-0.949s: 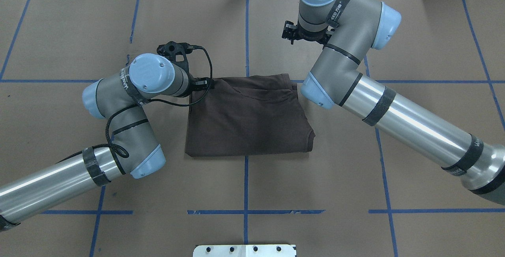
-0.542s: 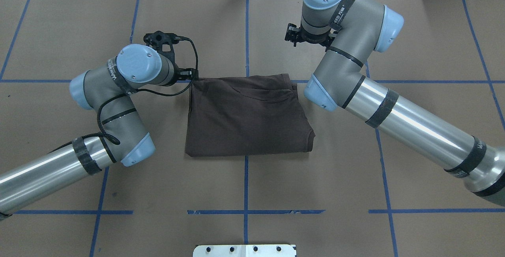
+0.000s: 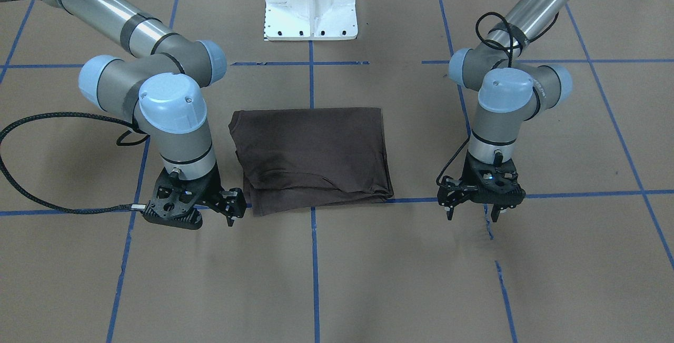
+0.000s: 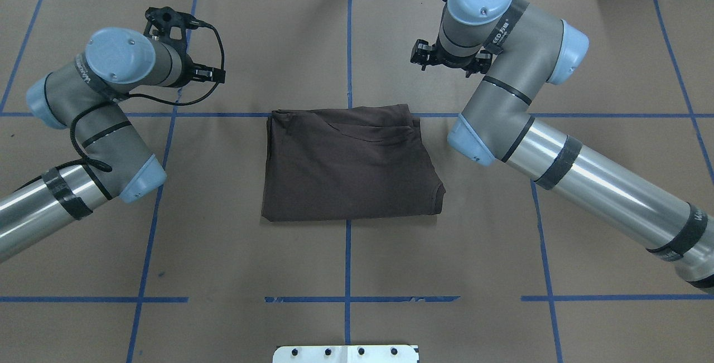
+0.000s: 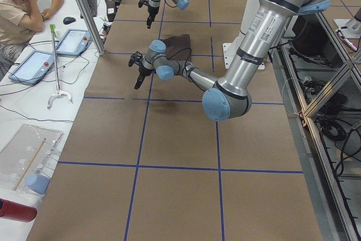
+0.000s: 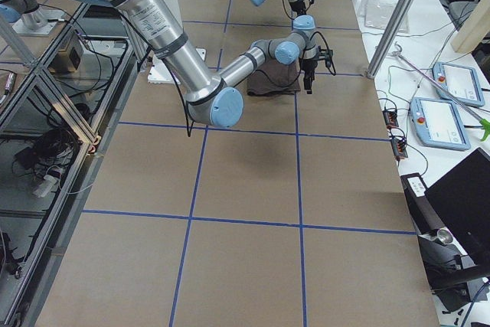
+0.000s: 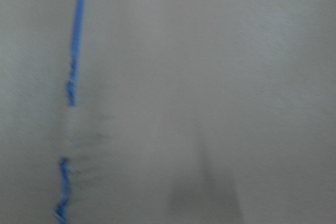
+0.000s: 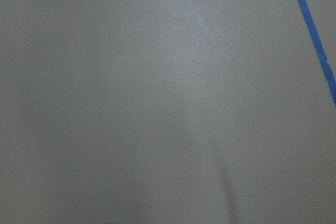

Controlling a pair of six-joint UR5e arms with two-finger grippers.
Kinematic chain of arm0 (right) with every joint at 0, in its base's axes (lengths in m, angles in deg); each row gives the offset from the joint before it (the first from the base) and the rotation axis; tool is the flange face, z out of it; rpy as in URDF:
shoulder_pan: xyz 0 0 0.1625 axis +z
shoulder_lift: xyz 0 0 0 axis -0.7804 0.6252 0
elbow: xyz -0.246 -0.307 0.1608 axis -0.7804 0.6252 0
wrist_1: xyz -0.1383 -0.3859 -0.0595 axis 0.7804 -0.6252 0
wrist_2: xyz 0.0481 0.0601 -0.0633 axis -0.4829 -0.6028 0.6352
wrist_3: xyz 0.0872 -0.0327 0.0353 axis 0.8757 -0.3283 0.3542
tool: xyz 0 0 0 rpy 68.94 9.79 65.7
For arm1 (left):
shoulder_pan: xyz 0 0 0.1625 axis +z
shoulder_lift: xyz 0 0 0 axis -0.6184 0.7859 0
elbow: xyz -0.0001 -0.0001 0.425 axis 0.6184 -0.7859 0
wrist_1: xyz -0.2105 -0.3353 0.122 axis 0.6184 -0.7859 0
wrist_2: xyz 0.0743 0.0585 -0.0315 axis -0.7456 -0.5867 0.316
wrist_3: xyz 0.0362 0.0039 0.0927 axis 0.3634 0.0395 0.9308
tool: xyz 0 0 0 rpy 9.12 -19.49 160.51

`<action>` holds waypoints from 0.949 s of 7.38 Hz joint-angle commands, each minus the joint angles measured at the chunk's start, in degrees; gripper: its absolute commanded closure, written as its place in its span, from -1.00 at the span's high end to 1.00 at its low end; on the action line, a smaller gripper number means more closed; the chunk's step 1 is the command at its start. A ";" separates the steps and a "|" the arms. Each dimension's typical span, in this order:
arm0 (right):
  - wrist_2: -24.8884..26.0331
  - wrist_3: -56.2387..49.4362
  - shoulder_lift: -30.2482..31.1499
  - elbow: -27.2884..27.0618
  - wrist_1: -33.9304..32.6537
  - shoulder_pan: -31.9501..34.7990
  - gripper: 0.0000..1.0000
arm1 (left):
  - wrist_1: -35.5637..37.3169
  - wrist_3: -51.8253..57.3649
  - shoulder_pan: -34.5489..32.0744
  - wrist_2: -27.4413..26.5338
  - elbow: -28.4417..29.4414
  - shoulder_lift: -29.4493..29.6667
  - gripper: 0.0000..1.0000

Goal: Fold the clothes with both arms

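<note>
The dark brown T-shirt point(image 4: 348, 165) point(image 3: 310, 153) lies folded into a flat rectangle at the middle of the table, with layered edges along its far side. My left gripper point(image 3: 471, 215) point(image 4: 215, 76) hangs open just above the paper, well off the shirt's far left corner and holding nothing. My right gripper point(image 3: 231, 214) point(image 4: 422, 55) hovers low beside the shirt's far right corner; it looks open and empty. Both wrist views show only bare paper and blue tape.
Brown paper with blue tape lines point(image 4: 347, 299) covers the table. The white pedestal base point(image 3: 310, 11) point(image 4: 346, 353) sits at the near edge. A person point(image 5: 22, 4) sits at a side table with tablets point(image 5: 72, 40) beyond the far edge.
My left gripper has moved off the shirt's far left corner and swung away to the left and farther out. The right arm has shifted slightly right. The shirt has not moved.
</note>
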 commanded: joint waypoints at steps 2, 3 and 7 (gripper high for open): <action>-10.70 -15.22 16.23 -19.41 -3.77 7.79 1.00 | 11.18 15.34 -7.67 8.95 -19.48 -10.62 1.00; -14.58 -24.60 22.82 -26.36 -9.37 13.49 1.00 | 16.73 24.83 -13.63 14.72 -25.04 -14.49 1.00; -22.89 -61.19 44.36 -27.39 -14.97 35.48 1.00 | 21.79 29.75 -29.25 32.36 -26.68 -28.58 1.00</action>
